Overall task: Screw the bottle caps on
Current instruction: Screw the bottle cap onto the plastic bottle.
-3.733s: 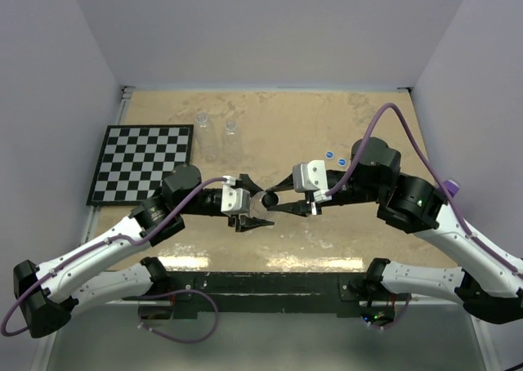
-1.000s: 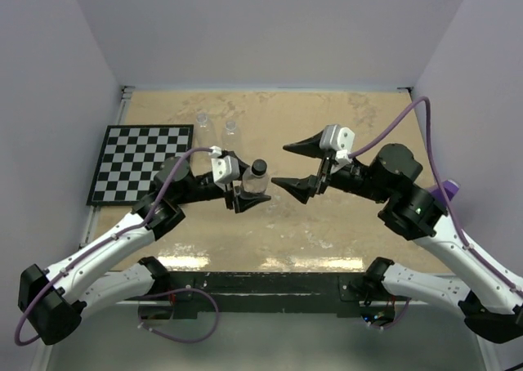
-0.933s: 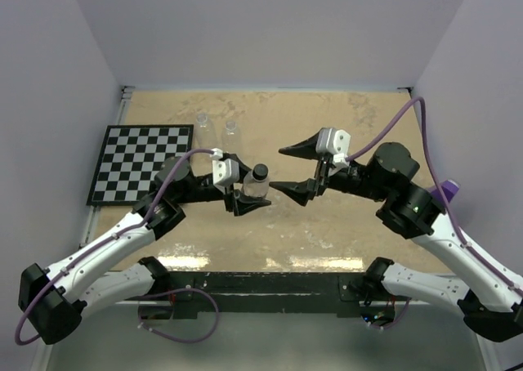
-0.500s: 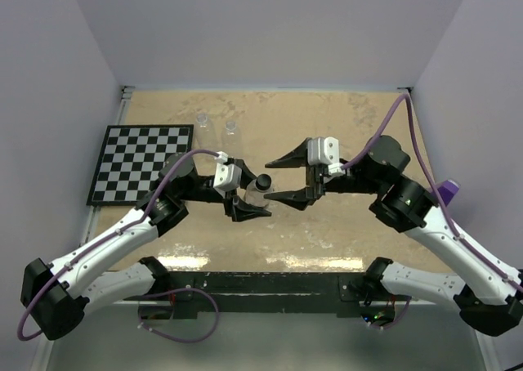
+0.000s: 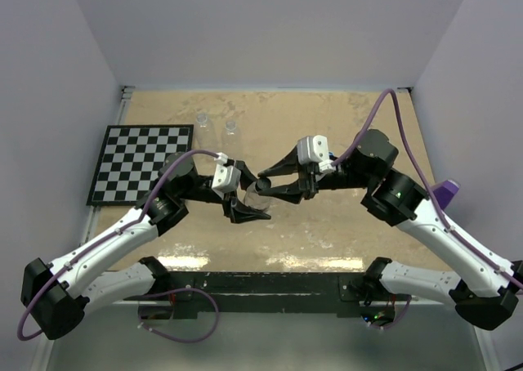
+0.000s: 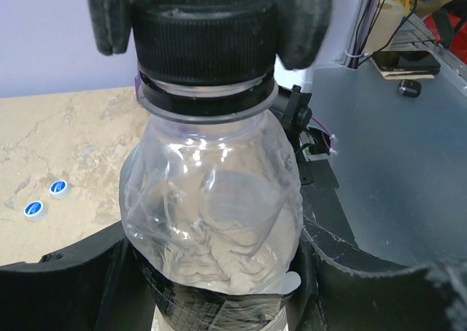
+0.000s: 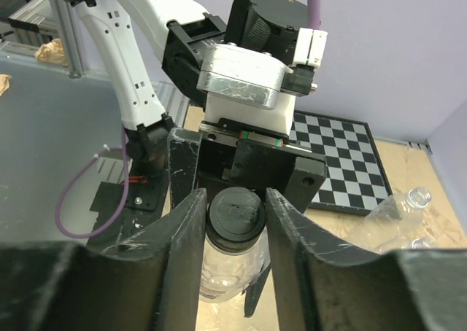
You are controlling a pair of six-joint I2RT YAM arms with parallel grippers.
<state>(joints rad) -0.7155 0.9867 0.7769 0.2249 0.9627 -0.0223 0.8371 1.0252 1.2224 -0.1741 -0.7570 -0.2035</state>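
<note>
My left gripper [image 5: 250, 198] is shut on a clear bottle [image 6: 215, 200] and holds it above the table with its neck toward the right arm. A black cap [image 6: 204, 36] sits on that neck. My right gripper [image 5: 263, 183] is shut on the black cap [image 7: 235, 214], with one finger pressed against each side of it. In the right wrist view the left gripper's body [image 7: 248, 90] is right behind the cap. Two blue caps [image 6: 58, 188] [image 6: 34, 209] lie on the table. Two more clear bottles [image 5: 203, 122] [image 5: 230, 127] stand uncapped at the back.
A checkerboard mat [image 5: 143, 163] lies on the left part of the tan table [image 5: 327, 118]. A purple object [image 5: 450, 193] sits at the right edge by the wall. The two arms meet over the table's middle.
My right gripper has moved left to the bottle and closed its jaws from wide open onto the black cap. The left gripper has kept hold of the bottle, shifting only slightly.
</note>
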